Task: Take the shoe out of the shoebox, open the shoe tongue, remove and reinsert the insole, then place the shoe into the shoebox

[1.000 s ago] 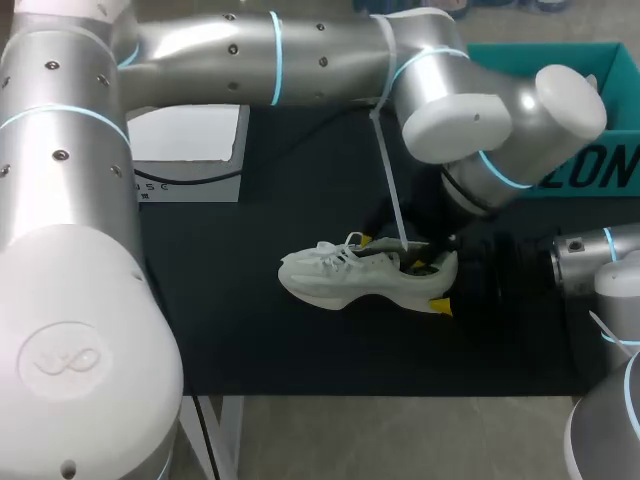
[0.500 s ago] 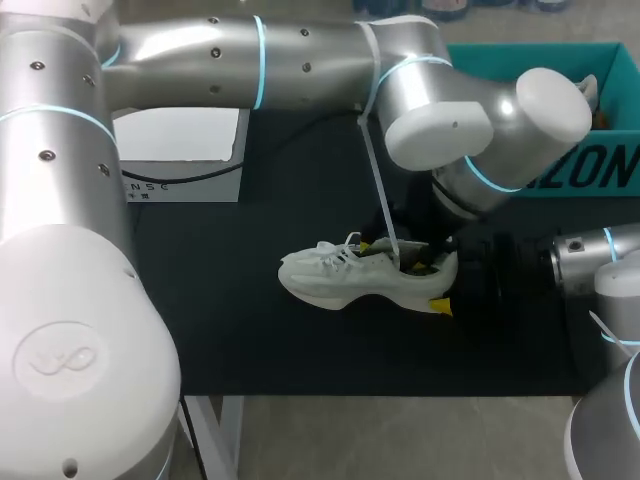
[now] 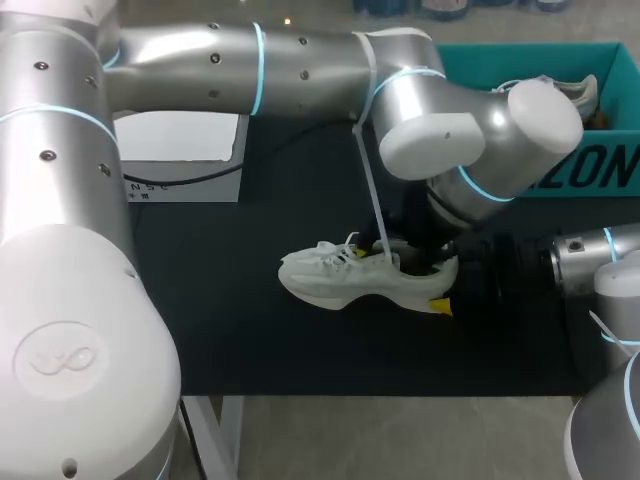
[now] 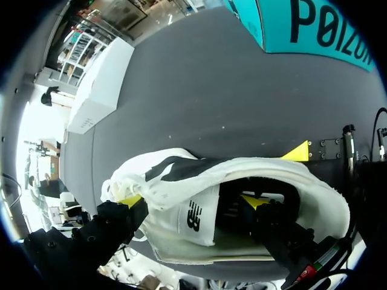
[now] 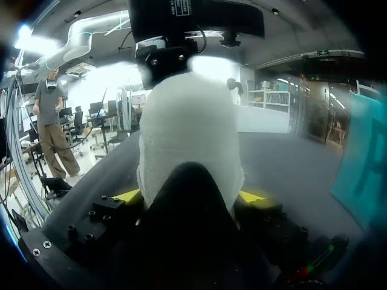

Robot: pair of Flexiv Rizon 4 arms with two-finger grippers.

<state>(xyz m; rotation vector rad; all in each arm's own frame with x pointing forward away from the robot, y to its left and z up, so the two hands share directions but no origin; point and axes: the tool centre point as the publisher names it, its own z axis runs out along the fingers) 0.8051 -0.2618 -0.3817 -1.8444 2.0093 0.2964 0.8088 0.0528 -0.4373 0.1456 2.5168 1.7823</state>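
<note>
You have one shoe (image 3: 340, 280) out on the table (image 3: 230, 300), near its middle. Count two boxes: one teal shoebox (image 3: 500, 62) at two o'clock and one white box (image 3: 185, 135) at ten o'clock. Two arms, the left arm (image 3: 250, 55) and the right arm (image 3: 590, 262), carry two grippers: the left gripper (image 4: 192, 202) and the right gripper (image 5: 188, 196). One pale shape (image 3: 588, 92) sits in the shoebox; you cannot tell what it is.

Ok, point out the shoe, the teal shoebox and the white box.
shoe (image 3: 340, 282), head view, white side near the toe.
teal shoebox (image 3: 606, 172), head view, front wall.
white box (image 3: 180, 138), head view, top face.
</note>
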